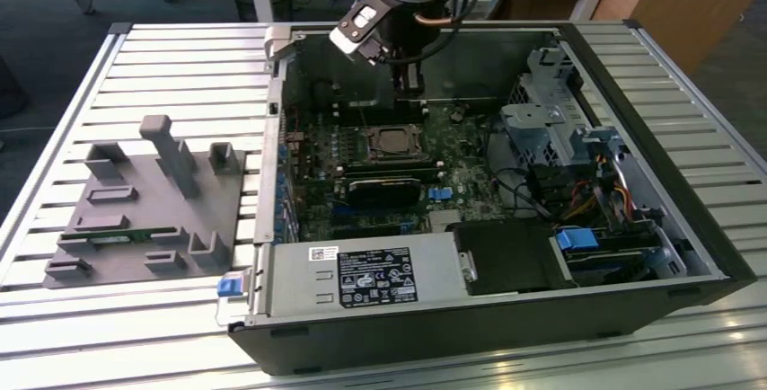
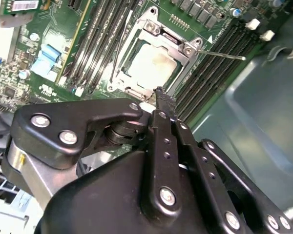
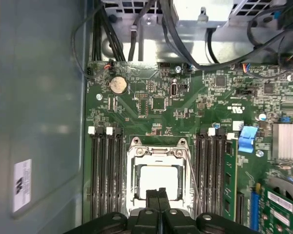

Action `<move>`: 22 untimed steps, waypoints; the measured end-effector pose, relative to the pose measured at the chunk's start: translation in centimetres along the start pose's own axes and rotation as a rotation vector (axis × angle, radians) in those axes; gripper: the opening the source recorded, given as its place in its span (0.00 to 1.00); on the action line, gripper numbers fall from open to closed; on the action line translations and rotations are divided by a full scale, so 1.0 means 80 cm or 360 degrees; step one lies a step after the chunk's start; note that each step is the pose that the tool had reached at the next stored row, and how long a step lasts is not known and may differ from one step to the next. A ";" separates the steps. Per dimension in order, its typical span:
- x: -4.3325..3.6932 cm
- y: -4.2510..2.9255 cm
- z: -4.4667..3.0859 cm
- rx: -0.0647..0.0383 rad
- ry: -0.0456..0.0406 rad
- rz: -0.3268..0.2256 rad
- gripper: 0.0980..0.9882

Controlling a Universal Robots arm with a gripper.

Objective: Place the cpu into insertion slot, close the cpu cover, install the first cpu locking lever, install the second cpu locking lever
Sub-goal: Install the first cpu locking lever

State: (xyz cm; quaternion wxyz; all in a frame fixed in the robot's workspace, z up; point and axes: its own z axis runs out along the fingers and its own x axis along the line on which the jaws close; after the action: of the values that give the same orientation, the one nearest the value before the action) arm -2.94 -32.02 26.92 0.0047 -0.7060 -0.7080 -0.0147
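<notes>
Two black fingers of the hand [image 3: 158, 194] are pressed together and pinch nothing, the tip hovering just above the edge of the cpu cover [image 3: 133, 168] in the first wrist view. The cpu [image 3: 157, 176], a flat square with a dull, slightly stained silvery face, sits in the insertion slot [image 1: 391, 142]. It shows through the window of that thin stamped-metal frame, which appears to lie flat over it. One slim wire lever [image 2: 224, 55] juts free beside the long black memory slots [image 3: 105, 175] and is judged unlatched. The step in hand appears to be lever work. The closed tip should bear on the springy rod near its bend, press down and sideways smoothly, and stay off the green circuit board [image 3: 185, 112] and its fragile fittings.
</notes>
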 end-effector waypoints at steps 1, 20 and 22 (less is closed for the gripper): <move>0.000 0.0001 -0.0032 0.0000 0.0000 0.0000 0.02; 0.000 0.0001 -0.0091 0.0006 0.0000 -0.0237 0.02; 0.000 0.0001 -0.0091 0.0007 0.0000 -0.0258 0.02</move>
State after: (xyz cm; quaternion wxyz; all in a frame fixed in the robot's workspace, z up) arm -2.94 -32.01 27.65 0.0049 -0.6464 -0.7629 -0.0135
